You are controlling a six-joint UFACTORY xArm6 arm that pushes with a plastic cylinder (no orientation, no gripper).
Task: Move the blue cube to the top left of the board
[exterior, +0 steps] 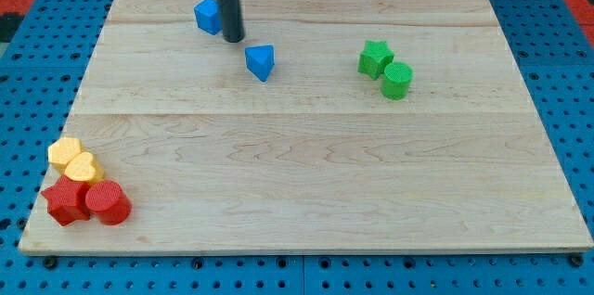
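Note:
The blue cube [207,16] sits near the view's top, left of centre, on the wooden board [306,165]. My tip [233,39] stands just to the cube's right and slightly below it, touching or nearly touching its right side. A blue triangular block [261,61] lies a little to the right of and below my tip, apart from it. The rod rises out of the view's top.
A green star block [375,57] and a green cylinder [397,81] touch at the upper right. At the lower left corner sit a yellow block [65,153], a yellow heart-like block [83,170], a red star [65,201] and a red cylinder [108,203].

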